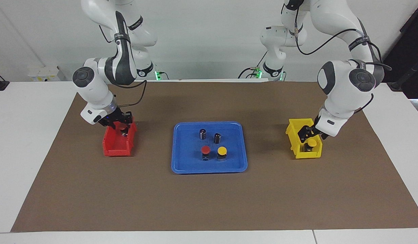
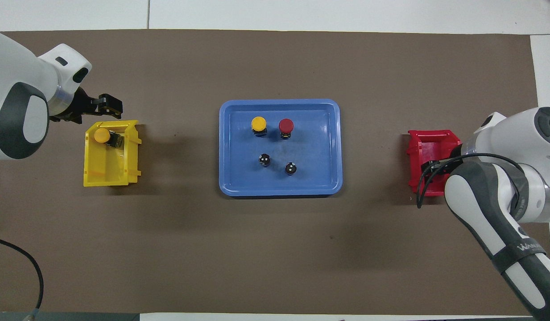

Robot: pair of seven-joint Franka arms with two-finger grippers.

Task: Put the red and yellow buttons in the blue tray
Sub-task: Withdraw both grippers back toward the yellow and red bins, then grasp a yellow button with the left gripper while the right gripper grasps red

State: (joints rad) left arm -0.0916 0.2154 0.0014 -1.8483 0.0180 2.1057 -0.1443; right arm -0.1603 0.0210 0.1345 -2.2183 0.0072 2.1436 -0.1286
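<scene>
The blue tray [image 1: 181, 162] [image 2: 230, 178] lies mid-table. In it stand one red button [image 1: 205, 149] [image 2: 286, 126], one yellow button [image 1: 222, 150] [image 2: 258, 123] and two dark capless cylinders [image 1: 202, 133] [image 1: 217, 137]. A second yellow button [image 1: 311, 143] [image 2: 101, 135] lies in the yellow bin [image 1: 309, 154] [image 2: 109, 176]. My left gripper [image 1: 307, 134] [image 2: 109, 105] hangs open just above it. A second red button [image 1: 122, 126] shows in the red bin [image 1: 117, 149] [image 2: 428, 147]. My right gripper [image 1: 120, 121] is down at that button; in the overhead view the arm hides both.
The red bin stands toward the right arm's end of the brown mat [image 1: 209, 203], the yellow bin toward the left arm's end, the tray between them. White table borders the mat.
</scene>
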